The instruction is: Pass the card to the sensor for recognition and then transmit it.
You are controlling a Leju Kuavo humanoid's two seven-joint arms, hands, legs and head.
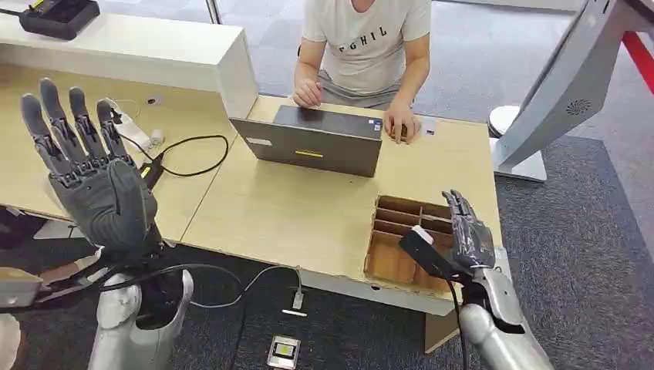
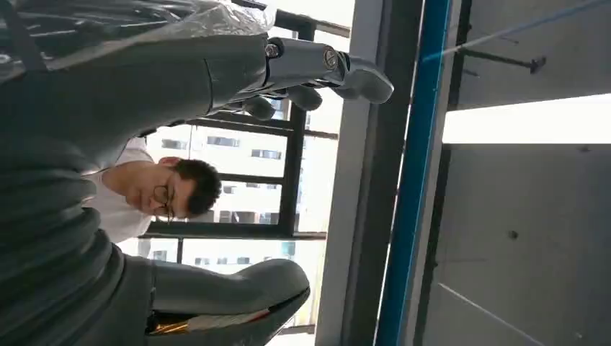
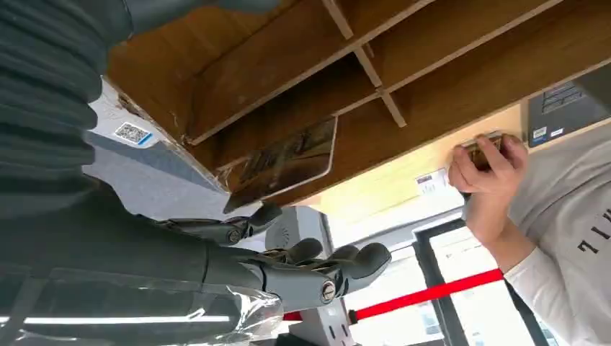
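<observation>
A brownish card (image 3: 281, 162) with rounded corners lies in a compartment of the wooden divided tray (image 1: 393, 262) at the table's near right corner. My right hand (image 1: 466, 235) hovers at the tray's right side with its fingers (image 3: 324, 267) held together, apart from the card. My left hand (image 1: 92, 169) is raised high at the left, palm toward the camera and fingers (image 2: 324, 72) spread, holding nothing. A person's hand (image 1: 401, 123) rests on a small dark device (image 3: 481, 148) on the far side of the table.
A person in a white shirt (image 1: 366, 38) sits behind an open laptop (image 1: 316, 142). Cables (image 1: 185, 158) run across the left table and down to the floor. A small box (image 1: 284, 352) lies on the carpet. A white stand (image 1: 555, 92) rises at the right.
</observation>
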